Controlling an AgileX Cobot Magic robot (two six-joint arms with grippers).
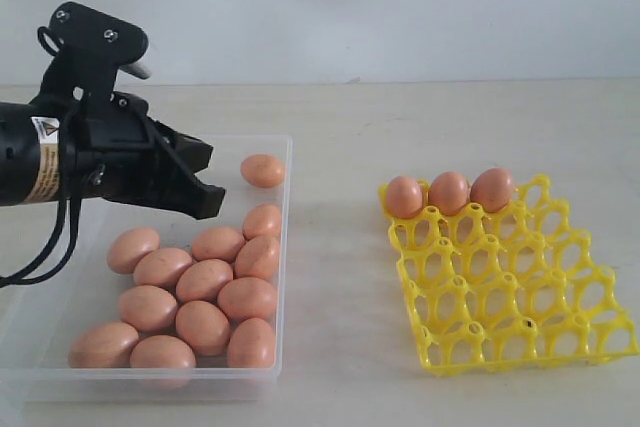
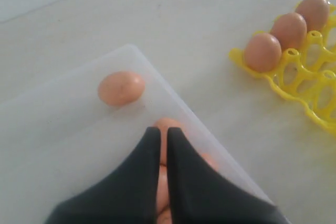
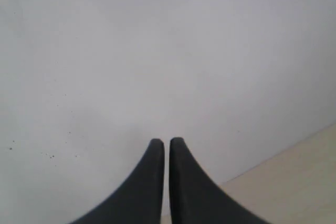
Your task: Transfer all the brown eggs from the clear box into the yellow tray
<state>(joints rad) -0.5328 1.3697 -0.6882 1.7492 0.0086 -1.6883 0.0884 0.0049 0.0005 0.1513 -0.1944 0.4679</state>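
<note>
The clear box (image 1: 285, 162) lies at the left and holds several brown eggs (image 1: 204, 279) in a cluster, with one egg (image 1: 263, 170) alone at its far corner. My left gripper (image 1: 208, 187) hovers above the box's back half, shut and empty. In the left wrist view its tips (image 2: 163, 132) point over an egg near the box wall (image 2: 210, 145), with the lone egg (image 2: 121, 87) beyond. The yellow tray (image 1: 510, 287) sits at the right with three eggs (image 1: 449, 192) along its far row. My right gripper (image 3: 163, 142) is shut, empty, and faces a white wall.
A bare beige tabletop (image 1: 340, 247) separates the box and the tray. A white wall (image 1: 350, 7) rises behind the table. The right arm is out of the exterior view.
</note>
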